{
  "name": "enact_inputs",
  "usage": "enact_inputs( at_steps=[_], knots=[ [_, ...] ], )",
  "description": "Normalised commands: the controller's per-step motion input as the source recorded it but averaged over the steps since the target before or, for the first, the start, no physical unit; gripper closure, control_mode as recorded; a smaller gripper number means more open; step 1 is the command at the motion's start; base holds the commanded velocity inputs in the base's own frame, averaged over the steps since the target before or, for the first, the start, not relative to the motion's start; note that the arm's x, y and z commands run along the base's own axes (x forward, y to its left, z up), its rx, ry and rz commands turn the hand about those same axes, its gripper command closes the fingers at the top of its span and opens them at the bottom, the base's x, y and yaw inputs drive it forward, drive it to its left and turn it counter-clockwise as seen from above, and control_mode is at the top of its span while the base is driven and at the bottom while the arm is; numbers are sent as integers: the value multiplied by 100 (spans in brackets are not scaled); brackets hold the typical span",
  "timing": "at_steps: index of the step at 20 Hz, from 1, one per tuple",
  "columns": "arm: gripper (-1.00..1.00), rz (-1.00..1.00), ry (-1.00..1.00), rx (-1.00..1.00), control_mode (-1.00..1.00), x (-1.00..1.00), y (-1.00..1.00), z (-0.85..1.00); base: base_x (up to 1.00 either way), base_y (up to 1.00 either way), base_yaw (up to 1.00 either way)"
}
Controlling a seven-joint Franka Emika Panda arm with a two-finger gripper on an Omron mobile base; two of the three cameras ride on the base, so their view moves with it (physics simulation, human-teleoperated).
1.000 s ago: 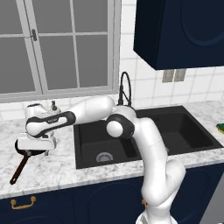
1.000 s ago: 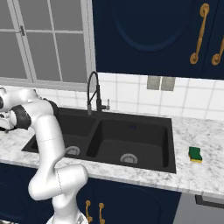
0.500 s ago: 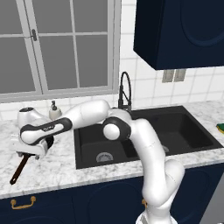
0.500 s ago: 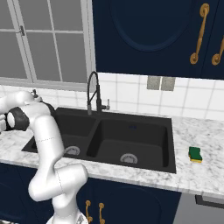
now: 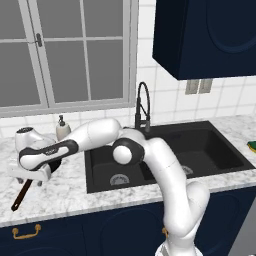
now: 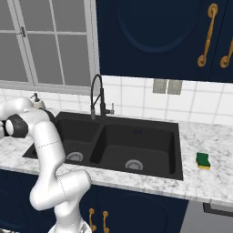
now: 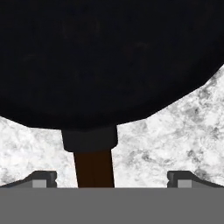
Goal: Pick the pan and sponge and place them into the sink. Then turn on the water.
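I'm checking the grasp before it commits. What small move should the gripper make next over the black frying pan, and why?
Probably ease straight down, then close. The open gripper straddles the reddish-brown handle of the round black frying pan on the marble counter, its fingertips clear on both sides.

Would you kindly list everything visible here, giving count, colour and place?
pan: one, black with reddish-brown handle, on the counter left of the sink, under the hand.
sponge: one, yellow and green, on the counter right of the sink.
sink: one, black, double basin, set in the counter.
faucet: one, black, behind the sink.
soap dispenser: one, beige, by the window.
counter: white marble.
gripper: one, jaws open either side of the handle.
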Motion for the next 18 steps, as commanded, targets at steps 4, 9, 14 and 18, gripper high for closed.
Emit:
enact_inputs(
  at_steps=[4, 9, 14, 18],
  knots=[
    [100, 0, 0, -1, -100, 0, -2, -14, 0, 0, 0],
    [100, 0, 0, -3, -100, 0, 1, -4, 0, 0, 0],
    [100, 0, -1, -2, -100, -3, 0, -3, 0, 0, 0],
    [100, -2, -5, 0, -100, -1, -62, 10, 0, 0, 0]
  ],
)
